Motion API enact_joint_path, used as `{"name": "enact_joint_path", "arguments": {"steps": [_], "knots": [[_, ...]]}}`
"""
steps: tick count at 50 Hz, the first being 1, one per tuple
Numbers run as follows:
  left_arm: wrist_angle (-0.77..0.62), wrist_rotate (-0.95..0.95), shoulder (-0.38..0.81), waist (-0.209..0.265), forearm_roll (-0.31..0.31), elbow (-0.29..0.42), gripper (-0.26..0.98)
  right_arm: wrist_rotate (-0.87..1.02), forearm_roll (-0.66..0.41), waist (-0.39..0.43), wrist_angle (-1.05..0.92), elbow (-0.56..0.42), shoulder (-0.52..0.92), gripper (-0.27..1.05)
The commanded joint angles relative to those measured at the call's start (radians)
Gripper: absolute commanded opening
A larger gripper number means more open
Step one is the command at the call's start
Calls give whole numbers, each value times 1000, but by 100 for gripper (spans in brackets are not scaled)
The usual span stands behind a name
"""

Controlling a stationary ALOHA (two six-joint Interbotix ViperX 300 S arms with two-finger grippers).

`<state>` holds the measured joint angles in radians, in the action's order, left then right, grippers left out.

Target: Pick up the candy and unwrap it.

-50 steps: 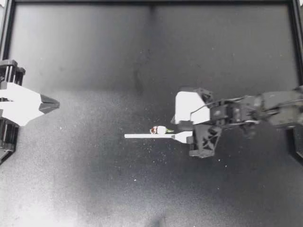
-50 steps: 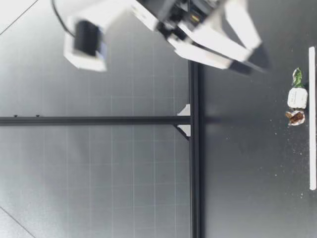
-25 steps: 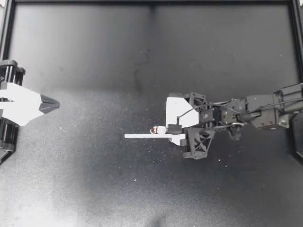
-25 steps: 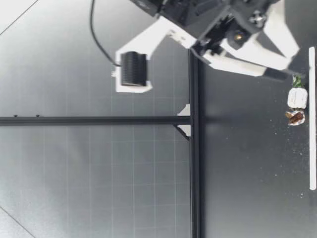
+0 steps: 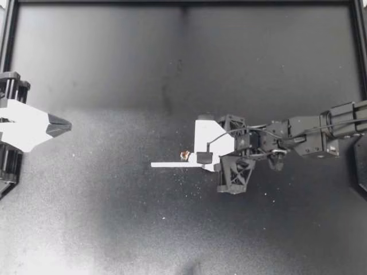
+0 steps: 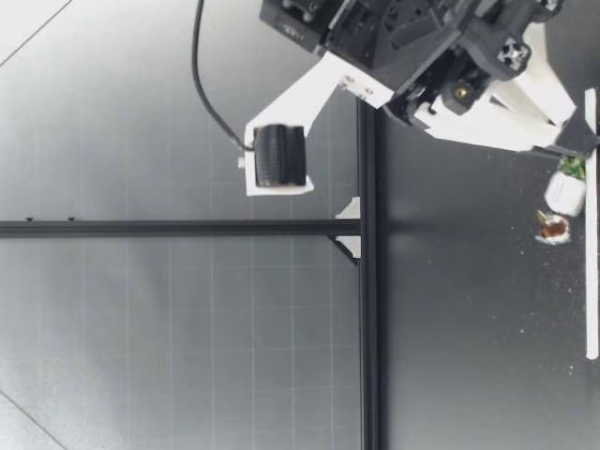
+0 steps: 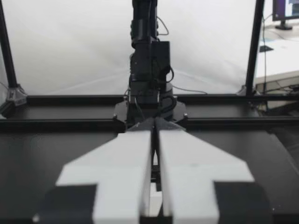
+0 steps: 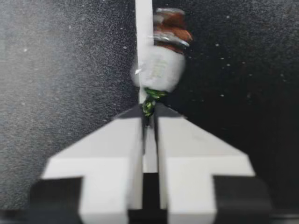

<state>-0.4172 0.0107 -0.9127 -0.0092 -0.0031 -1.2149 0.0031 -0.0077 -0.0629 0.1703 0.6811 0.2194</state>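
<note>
Pinching candy endwise, right end effector; brown twist points straight ahead.

A thin flat white strip is lying on the speckled matte black table, with a small white wrapped candy sitting just beside it.

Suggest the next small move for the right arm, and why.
Probably a short straight lift. My right gripper looks shut on the green twisted end of the candy, whose body and brown end stick out ahead, low beside the white strip. My left gripper sits shut, far off.
</note>
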Motion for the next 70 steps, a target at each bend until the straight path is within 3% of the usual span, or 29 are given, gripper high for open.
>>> {"name": "enact_joint_path", "arguments": {"steps": [1, 13, 30, 37, 51, 70], "knots": [[-9, 2, 3, -3, 0, 17, -11, -3, -2, -21, 25, -6, -18, -13], [-9, 3, 44, -3, 0, 6, -11, 0, -2, -20, 26, -8, -78, -18], [-48, 37, 253, 2, -3, 34, -6, 69, 0, -18, 43, -5, -299, -18], [-101, 51, 337, 2, -3, 48, 6, 94, 0, -9, 43, 3, -379, -18], [-186, 57, 509, 2, -31, 137, 58, 141, 0, 11, 43, -8, -448, -18], [-244, 58, 686, 2, -51, 259, 58, 143, -2, 17, 35, -35, -471, -18]]}}
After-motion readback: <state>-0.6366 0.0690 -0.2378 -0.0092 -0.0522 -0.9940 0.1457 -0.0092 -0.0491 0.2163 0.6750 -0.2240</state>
